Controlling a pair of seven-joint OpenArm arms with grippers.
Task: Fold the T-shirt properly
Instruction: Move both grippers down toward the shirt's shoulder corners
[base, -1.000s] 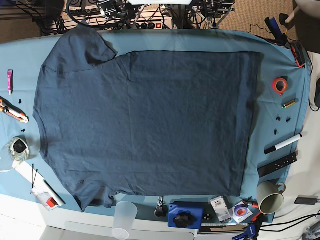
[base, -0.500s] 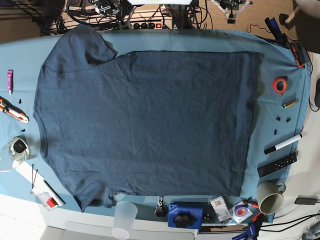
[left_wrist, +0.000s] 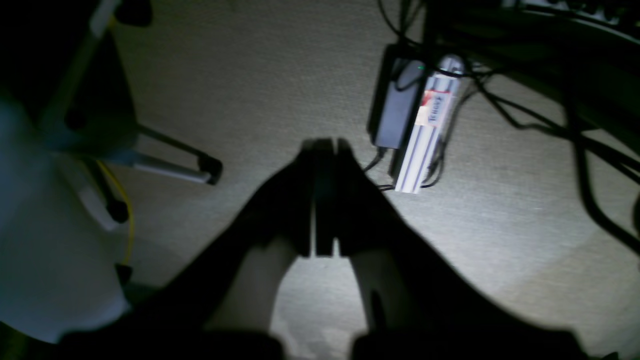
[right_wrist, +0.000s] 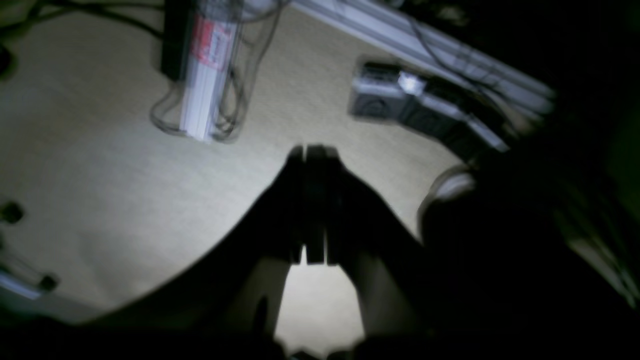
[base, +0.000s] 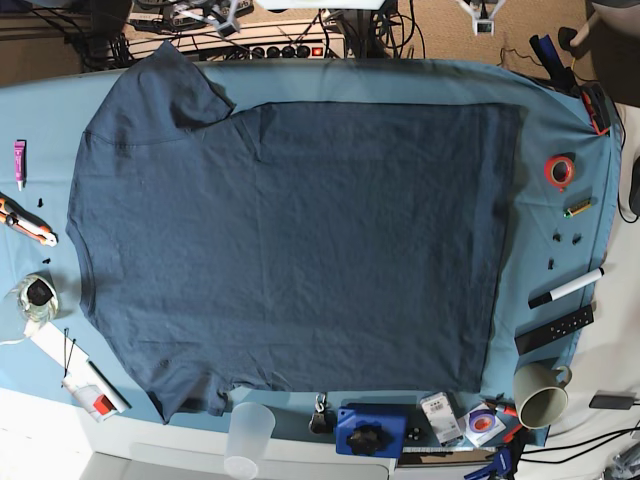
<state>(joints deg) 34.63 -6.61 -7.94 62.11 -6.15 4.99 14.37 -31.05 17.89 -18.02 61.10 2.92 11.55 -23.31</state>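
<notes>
You've got open air above the flat T-shirt (base: 290, 250), but clutter rings the table (base: 400, 80): red tape roll (base: 559, 171) and marker (base: 566, 288) on one side, cup (base: 247, 440) and mug (base: 540, 393) along the near edge.

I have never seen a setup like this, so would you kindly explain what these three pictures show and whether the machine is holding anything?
This is a robot with two arms, each ending in a two-fingered gripper with its own camera. The base view looks straight down on a table covered by a teal cloth, where a dark navy T-shirt lies spread flat and unfolded. Odds and ends line the edges: a roll of red tape, a marker, a mug and a clear plastic cup. The two dim pictures come from the wrist cameras. Both point at the carpeted floor beyond the table. The left gripper and right gripper are both shut and hold nothing.
</notes>
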